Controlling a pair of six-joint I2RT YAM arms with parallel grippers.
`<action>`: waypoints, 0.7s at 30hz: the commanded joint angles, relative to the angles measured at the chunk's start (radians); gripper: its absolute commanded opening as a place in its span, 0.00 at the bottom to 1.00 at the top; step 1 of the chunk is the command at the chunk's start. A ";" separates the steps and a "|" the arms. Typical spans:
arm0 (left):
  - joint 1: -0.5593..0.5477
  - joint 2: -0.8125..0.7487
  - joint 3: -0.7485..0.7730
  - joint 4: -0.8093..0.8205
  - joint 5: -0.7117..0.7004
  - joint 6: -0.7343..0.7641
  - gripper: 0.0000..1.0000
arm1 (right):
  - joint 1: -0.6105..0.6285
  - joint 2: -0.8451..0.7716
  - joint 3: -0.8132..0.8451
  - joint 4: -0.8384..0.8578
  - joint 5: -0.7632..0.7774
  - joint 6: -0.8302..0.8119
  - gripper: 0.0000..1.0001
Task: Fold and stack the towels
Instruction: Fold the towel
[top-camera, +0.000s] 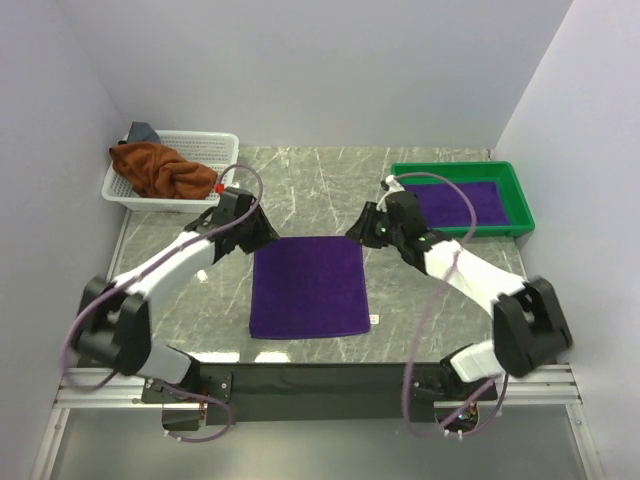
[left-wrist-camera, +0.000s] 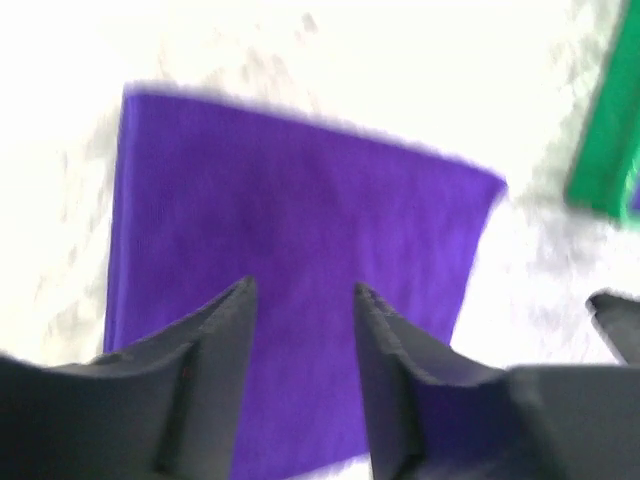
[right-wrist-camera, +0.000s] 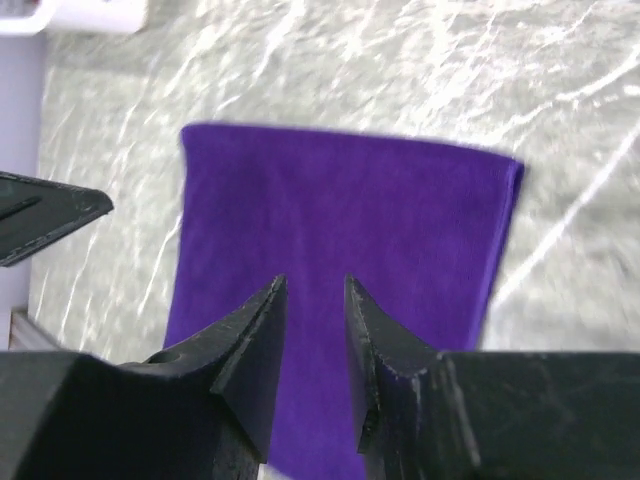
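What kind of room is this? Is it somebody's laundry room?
Probably a robot test booth, not a home. Plain white walls box in a marble-look table, two robot arms are bolted at its near edge, and towels sit in a white basket and green tray.

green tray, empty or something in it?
Not empty: a purple towel lies flat inside the green tray, covering most of its floor. Whether it is several layers, cannot tell.

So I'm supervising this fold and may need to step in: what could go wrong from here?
The left pincer and right pincer hang open over the far edge of the purple towel; a shallow pinch might lift only its top layer and undo the fold. The green tray already holds a second towel, so a skewed drop could leave a messy stack.
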 joint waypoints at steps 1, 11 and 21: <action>0.051 0.157 -0.010 0.232 0.044 0.005 0.47 | -0.017 0.161 0.048 0.218 -0.009 0.072 0.36; 0.142 0.390 0.030 0.312 0.087 -0.004 0.34 | -0.081 0.445 0.127 0.293 -0.027 0.129 0.32; 0.156 0.406 -0.023 0.308 0.073 -0.041 0.35 | -0.135 0.507 0.101 0.270 0.041 0.136 0.31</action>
